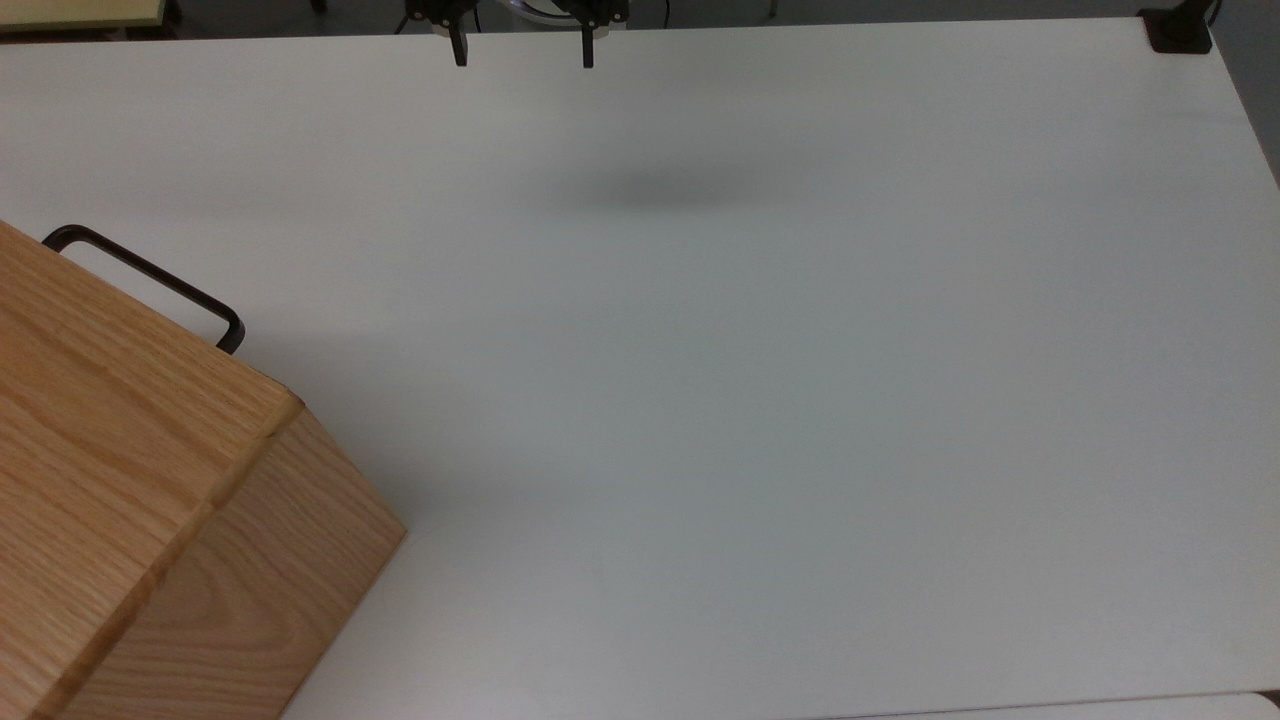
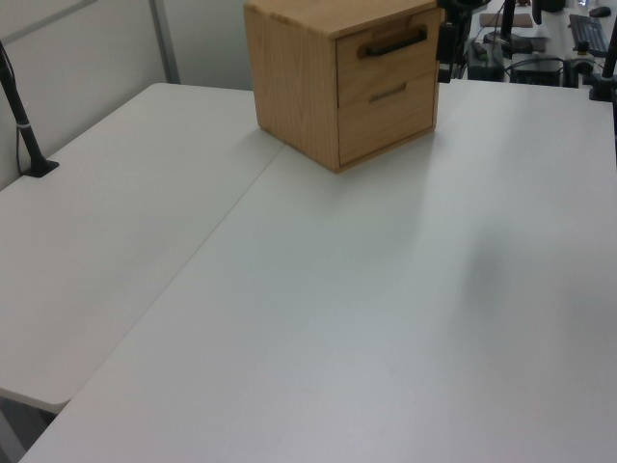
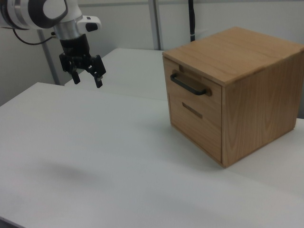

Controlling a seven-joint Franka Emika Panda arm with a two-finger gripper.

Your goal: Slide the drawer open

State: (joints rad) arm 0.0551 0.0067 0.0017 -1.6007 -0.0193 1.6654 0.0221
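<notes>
The oak cabinet [image 3: 232,90] sits on the white table [image 3: 95,156], toward the right view's right, and its upper drawer [image 3: 192,90] looks fully shut, the front panel flush with the body. A thin black bar handle [image 3: 188,85] stands proud of that panel; seen from the top view it juts past the cabinet's upper edge [image 1: 150,275].

The gripper [image 3: 85,76] hangs in the air above the table, well apart from the cabinet, with its jaws spread and nothing between them. In the top view its two dark fingertips [image 1: 460,50] poke in at the upper edge.

Nothing has been started, I'd say; the whole reach lies ahead. The handle is slim and sits close to the wood, so an approach slightly off could knock a fingertip against the panel or close on air. The cabinet appears to rest loose on the table, and a pull that isn't straight along the slide might drag the whole box rather than the drawer.
</notes>
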